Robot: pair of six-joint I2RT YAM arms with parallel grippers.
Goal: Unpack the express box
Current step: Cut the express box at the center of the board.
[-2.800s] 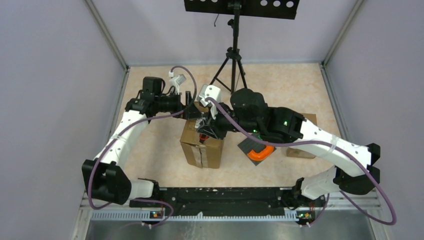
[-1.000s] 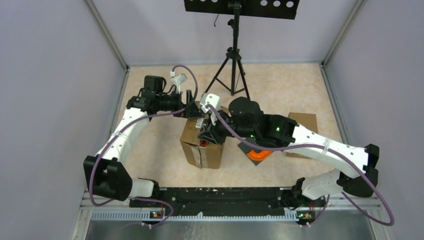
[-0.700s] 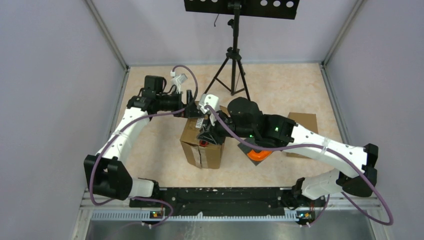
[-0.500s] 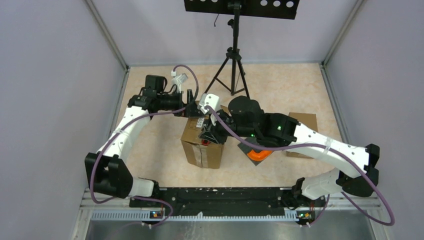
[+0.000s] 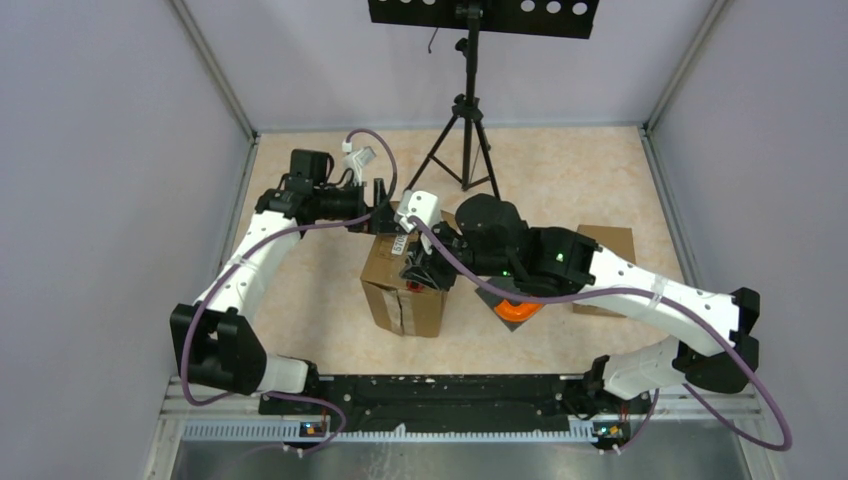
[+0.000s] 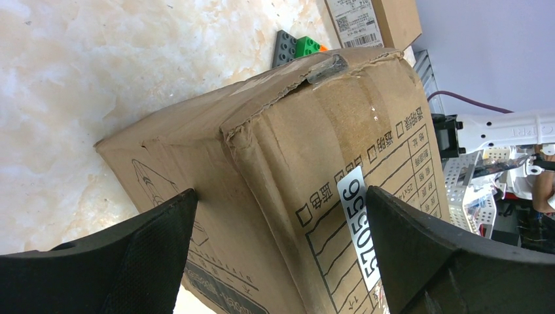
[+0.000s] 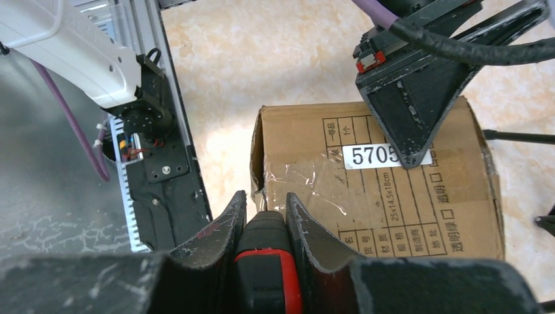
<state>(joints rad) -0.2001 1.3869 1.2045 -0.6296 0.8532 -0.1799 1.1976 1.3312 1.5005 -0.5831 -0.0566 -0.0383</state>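
Note:
The brown cardboard express box (image 5: 400, 297) stands on the floor mid-table with a white number label on top. My left gripper (image 5: 388, 222) is open and straddles the box's left top edge (image 6: 294, 150), one finger (image 7: 412, 98) resting on the label. My right gripper (image 5: 421, 268) is shut on a black and red box cutter (image 7: 265, 229) over the box top. The cutter's tip sits at the torn, taped seam of the box (image 7: 393, 203) near its edge. The box flaps are closed.
A black tripod stand (image 5: 465, 110) stands behind the box. A second cardboard box (image 5: 612, 242) lies at the right. An orange ring on a grey plate (image 5: 518, 308) sits under the right arm. Grey and green bricks (image 6: 298, 47) lie beyond the box. The black base rail (image 5: 430, 390) runs along the front.
My right gripper with the cutter has dipped only slightly over the box top. The left gripper has stayed on the box's left edge.

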